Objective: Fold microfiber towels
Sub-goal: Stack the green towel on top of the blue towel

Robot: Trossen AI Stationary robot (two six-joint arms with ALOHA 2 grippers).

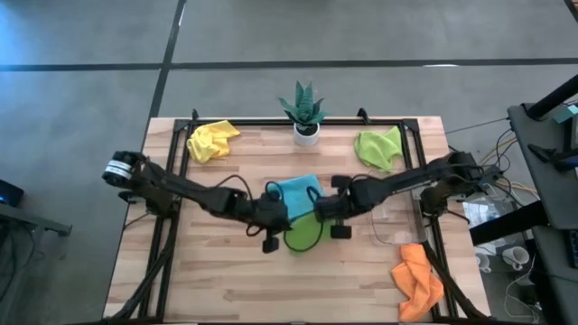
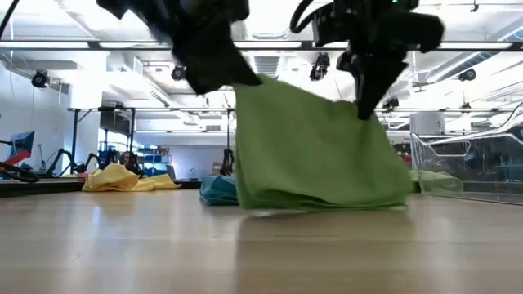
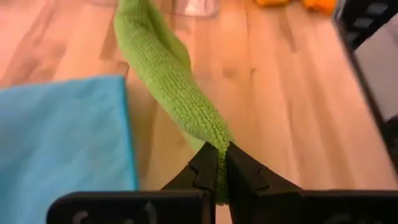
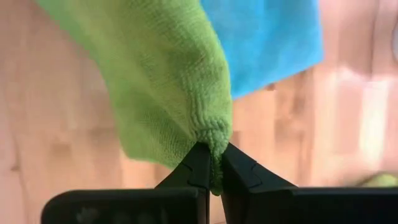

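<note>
Now | tray (image 1: 390,236): contents unclear | both grippers pinch green towel (image 2: 315,147)

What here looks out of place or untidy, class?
The orange towel lies crumpled near the table's front right corner. The yellow towel and far green towel are bunched up too.

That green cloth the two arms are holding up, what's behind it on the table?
Behind the lifted green towel lies the light blue towel; only its edge peeks out in the low view. The rest of it, and the table directly behind, is covered.
</note>
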